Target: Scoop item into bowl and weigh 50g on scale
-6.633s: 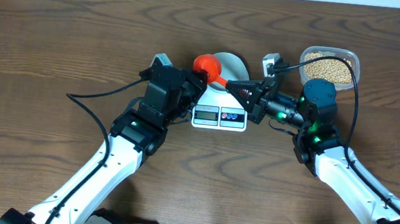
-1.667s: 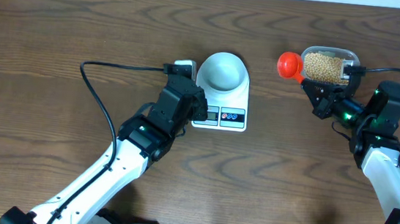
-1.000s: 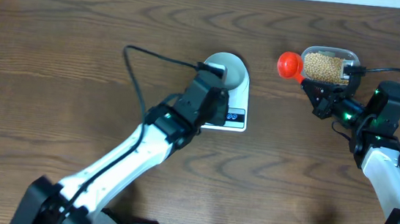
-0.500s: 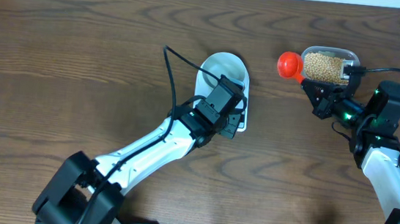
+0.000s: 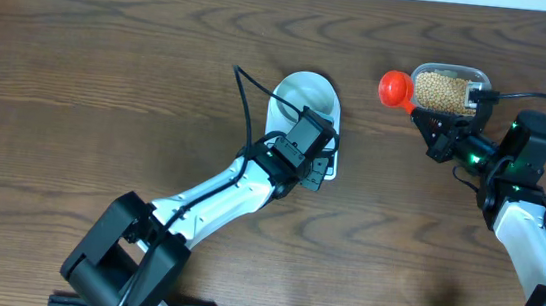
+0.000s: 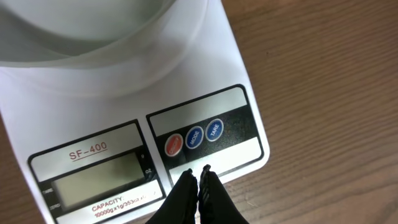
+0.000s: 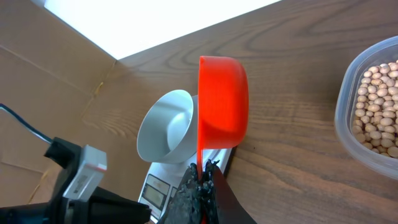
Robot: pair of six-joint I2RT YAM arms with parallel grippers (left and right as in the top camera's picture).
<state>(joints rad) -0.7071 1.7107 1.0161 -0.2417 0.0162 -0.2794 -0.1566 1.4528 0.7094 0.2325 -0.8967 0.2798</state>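
The pale bowl (image 5: 305,95) stands on the white scale (image 5: 333,131); in the left wrist view the bowl (image 6: 106,31) looks empty above the scale's (image 6: 236,74) grey display and round buttons. My left gripper (image 6: 198,173) is shut and empty, its tips over the scale's front edge just below the buttons. My right gripper (image 7: 203,167) is shut on the handle of a red scoop (image 7: 222,102), held beside the clear tub of tan beans (image 5: 444,90). The scoop (image 5: 395,87) hangs left of the tub. The beans (image 7: 376,106) also show in the right wrist view.
The clear tub (image 5: 483,85) stands at the back right. A black cable (image 5: 243,95) loops from the left arm over the table left of the scale. The light wall edge runs along the table's far side.
My left arm has swung right from beside the scale, and its shut tips now sit over the button end. The right arm and scoop have held still for the last second.
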